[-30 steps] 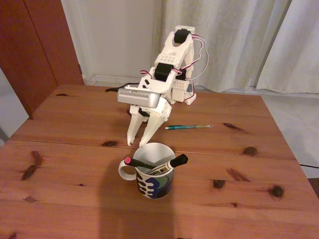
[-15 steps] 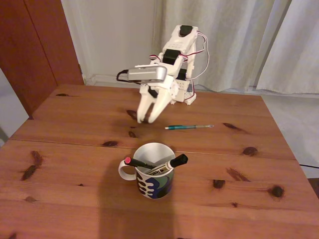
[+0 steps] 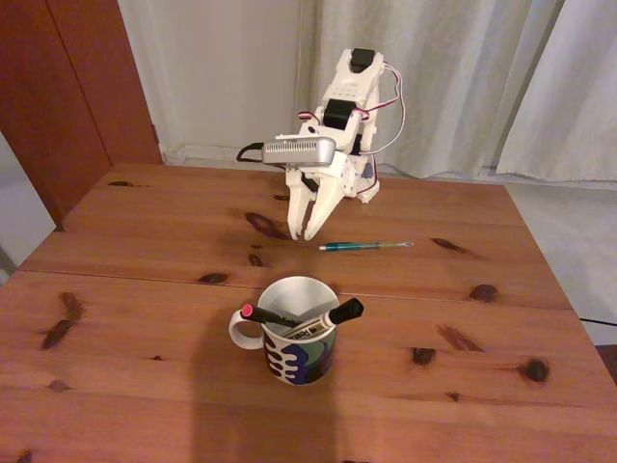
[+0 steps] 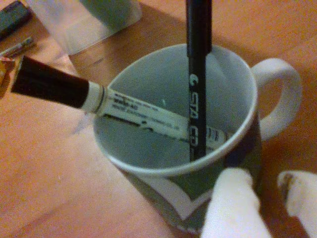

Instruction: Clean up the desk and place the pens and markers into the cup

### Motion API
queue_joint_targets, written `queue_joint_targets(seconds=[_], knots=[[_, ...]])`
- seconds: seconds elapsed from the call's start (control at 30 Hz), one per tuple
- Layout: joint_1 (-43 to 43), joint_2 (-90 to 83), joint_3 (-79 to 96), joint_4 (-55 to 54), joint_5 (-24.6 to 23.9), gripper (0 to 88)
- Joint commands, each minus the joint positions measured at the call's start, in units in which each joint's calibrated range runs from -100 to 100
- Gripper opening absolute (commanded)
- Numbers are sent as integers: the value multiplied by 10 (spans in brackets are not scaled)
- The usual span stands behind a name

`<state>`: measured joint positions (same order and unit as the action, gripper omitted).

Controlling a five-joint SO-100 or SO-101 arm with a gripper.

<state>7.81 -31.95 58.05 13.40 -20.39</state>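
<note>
gripper empty, jaws nearly closed | teal pen lies flat on counter | risk: fingers skid off slim barrel, rolling it away

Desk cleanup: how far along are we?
Done: thick white black-capped marker and black pen with red-pink end lean in the white patterned ceramic mug. In hand: nothing; the jaws hang empty over the reddish-brown wooden desk. Left: slim teal-green pen lying on the desk beside them.
</note>
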Motion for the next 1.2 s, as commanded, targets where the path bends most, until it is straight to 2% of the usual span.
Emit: queue_joint_targets(seconds=[0.0,0.2,0.27,0.4,0.67,0.83,1.0,1.17], knots=[[-9,-30,9,-16,3,7],[-4,-32,27,-17,95,3],[-4,-30,35,-17,99,5],[-9,-28,59,-17,35,5],[-1,-36,108,-17,15,5],[-2,-95,105,-6,-77,5],[-12,-152,104,104,-102,5],[-15,-213,65,258,-156,5]])
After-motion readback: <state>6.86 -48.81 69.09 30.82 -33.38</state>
